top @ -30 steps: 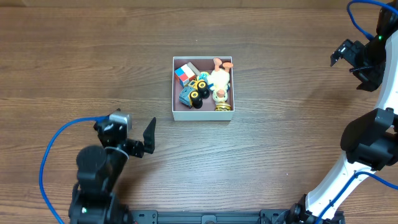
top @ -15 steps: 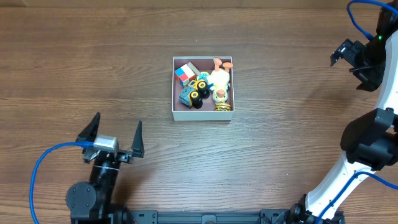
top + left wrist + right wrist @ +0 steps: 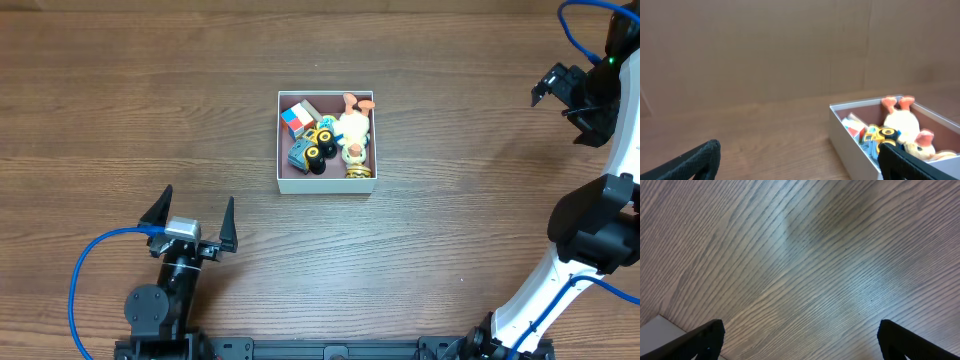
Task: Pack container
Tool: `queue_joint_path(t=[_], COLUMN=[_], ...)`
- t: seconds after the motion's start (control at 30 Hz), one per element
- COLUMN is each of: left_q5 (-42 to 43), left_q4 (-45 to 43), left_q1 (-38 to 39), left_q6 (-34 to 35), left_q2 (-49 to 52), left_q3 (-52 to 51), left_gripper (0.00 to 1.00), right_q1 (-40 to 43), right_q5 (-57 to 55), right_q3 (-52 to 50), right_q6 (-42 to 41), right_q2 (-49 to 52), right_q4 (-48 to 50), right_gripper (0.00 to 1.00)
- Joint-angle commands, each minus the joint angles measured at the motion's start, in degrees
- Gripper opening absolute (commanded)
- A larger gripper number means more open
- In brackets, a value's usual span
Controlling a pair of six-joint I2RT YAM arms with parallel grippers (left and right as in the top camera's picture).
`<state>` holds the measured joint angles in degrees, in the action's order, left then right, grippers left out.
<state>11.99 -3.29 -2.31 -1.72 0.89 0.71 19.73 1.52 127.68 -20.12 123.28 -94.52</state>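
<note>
The container (image 3: 325,184) is a square white-walled box at the table's middle. It holds a multicoloured cube (image 3: 295,120), a yellow toy truck with black wheels (image 3: 316,146) and a white plush with orange feet (image 3: 352,126). My left gripper (image 3: 195,213) is open and empty near the front edge, well short of the box and to its left. In the left wrist view the gripper (image 3: 800,165) faces past the container, which is (image 3: 852,147) at the right. My right gripper (image 3: 562,108) is open and empty at the far right, over bare wood in its wrist view (image 3: 802,342).
The blue cable (image 3: 90,270) loops beside the left arm at the front left. The right arm's white base (image 3: 545,290) stands at the front right. A pale corner (image 3: 652,330) shows at the bottom left of the right wrist view.
My left gripper has drawn back toward the front edge and tilted up from pointing forward and down to pointing level toward the back, left of the box, jaws spread wide. The right arm and the toys have not moved.
</note>
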Motion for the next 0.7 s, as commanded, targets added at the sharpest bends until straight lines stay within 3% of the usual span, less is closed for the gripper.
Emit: queue_joint_path(t=[0.0, 0.67], left_q5=[0.1, -0.2], left_q4=[4.8, 6.4], left_q1=[-0.3, -0.3], left_q6=[-1.1, -1.1], left_q2=[-0.7, -0.4], left_q3=[-0.5, -0.4], left_gripper=[1.0, 1.0], right_q1=[-0.2, -0.2], right_q5=[0.1, 0.1], right_q3=[0.2, 0.2], right_q6=[0.0, 0.0], right_q2=[-1.0, -1.0], right_q4=[0.2, 0.2], right_gripper=[1.0, 1.0])
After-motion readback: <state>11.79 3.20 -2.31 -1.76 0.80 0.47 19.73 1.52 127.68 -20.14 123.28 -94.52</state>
